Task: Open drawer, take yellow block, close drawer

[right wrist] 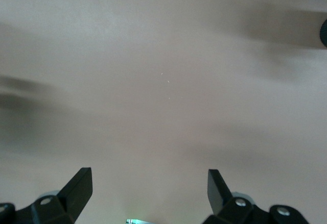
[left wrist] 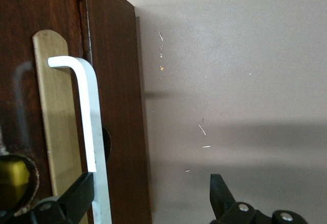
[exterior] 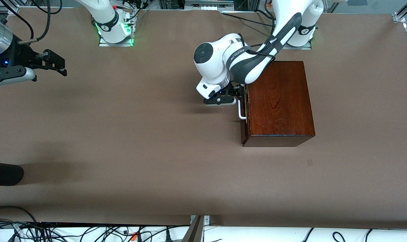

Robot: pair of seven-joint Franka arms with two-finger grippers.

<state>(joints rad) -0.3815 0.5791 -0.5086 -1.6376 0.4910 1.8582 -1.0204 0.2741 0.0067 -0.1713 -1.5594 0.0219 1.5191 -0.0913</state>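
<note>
The glossy reddish-brown wooden box (exterior: 279,101) stands toward the left arm's end of the table. Its drawer (exterior: 245,114) sits pushed in, with its white bar handle (exterior: 240,109) facing the table's middle. My left gripper (exterior: 238,92) is open at the handle. In the left wrist view the handle (left wrist: 92,117) runs just inside one finger (left wrist: 79,196), and the other finger (left wrist: 220,196) stands wide off over the table. A bit of yellow (left wrist: 11,180) shows through a round hole in the drawer front; I cannot tell if it is the yellow block. My right gripper (exterior: 59,64) waits open above the table at the right arm's end.
A brass plate (left wrist: 53,117) backs the handle on the drawer front. A black rounded object (exterior: 3,173) juts in at the right arm's end, nearer the front camera. Cables (exterior: 89,232) lie along the table's near edge. Brown tabletop (exterior: 139,134) spreads in front of the drawer.
</note>
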